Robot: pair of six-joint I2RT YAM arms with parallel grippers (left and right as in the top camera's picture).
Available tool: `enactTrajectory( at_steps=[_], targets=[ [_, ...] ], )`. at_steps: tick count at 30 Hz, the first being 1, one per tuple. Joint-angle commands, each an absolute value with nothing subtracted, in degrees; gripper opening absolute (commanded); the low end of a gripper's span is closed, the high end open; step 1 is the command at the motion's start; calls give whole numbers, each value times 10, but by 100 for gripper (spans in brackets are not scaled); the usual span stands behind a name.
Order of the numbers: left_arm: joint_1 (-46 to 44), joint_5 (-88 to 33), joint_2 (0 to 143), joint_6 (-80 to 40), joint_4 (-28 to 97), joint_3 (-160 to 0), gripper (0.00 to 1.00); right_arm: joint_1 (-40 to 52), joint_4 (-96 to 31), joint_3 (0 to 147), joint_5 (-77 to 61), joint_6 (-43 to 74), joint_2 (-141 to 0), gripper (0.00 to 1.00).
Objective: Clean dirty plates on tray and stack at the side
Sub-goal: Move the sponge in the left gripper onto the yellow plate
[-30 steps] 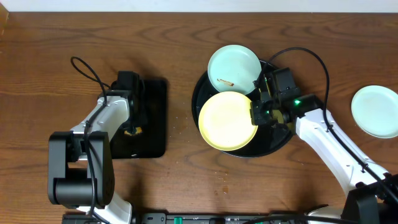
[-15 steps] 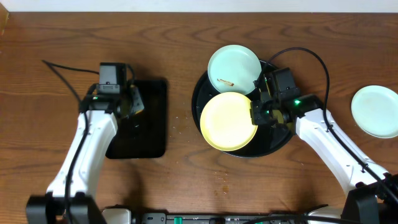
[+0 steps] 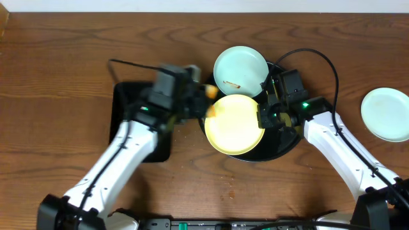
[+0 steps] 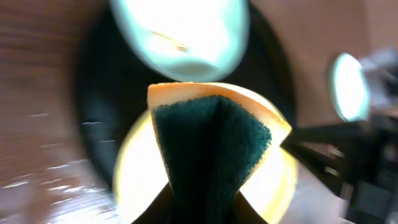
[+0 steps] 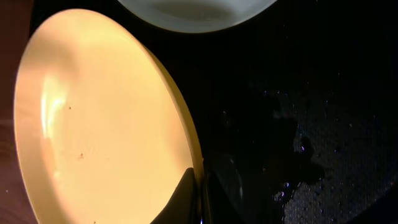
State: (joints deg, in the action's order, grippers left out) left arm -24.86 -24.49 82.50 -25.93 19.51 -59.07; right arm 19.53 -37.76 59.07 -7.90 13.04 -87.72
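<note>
A pale yellow plate lies tilted on the round black tray. My right gripper is shut on its right rim; the wrist view shows the plate pinched between the fingers. A pale blue-white plate with a brown smear rests on the tray's far left rim. Another blue-white plate lies on the table at the far right. My left gripper is shut on an orange and green sponge and holds it over the yellow plate's left edge.
A rectangular black tray lies to the left of the round tray, partly under my left arm. Small crumbs lie on the wooden table in front of the round tray. A black cable loops behind the right arm.
My left arm has swung right from the rectangular tray to the round tray, carrying the sponge. The right gripper and the plates have not moved.
</note>
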Motion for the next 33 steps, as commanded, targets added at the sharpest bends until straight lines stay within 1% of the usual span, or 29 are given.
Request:
enactTrajectory(
  at_steps=[1, 2, 3, 9, 14, 17, 23, 33],
  targets=[
    [-303, -262, 839, -285, 156, -602, 14, 192, -376, 588, -84, 136, -874, 1],
    [-314, -257, 843, -289, 146, -602, 8, 192, -376, 588, -84, 136, -874, 1],
    [-324, -245, 847, -299, 140, -602, 8, 192, -376, 588, -84, 136, -874, 1],
    [-352, -187, 859, -312, 125, -602, 7, 192, -361, 588, -85, 117, -873, 1],
    [-351, -180, 859, -312, 58, -602, 8, 192, -362, 588, -85, 115, -862, 1],
    [-351, -152, 859, -312, 33, -602, 7, 196, -363, 588, -85, 114, -846, 1],
    [-351, -78, 859, -303, 33, -602, 7, 204, -369, 588, -79, 102, -801, 1],
    [-333, -68, 859, -305, 26, -602, 7, 204, -388, 588, -43, 89, -787, 1]
  ],
)
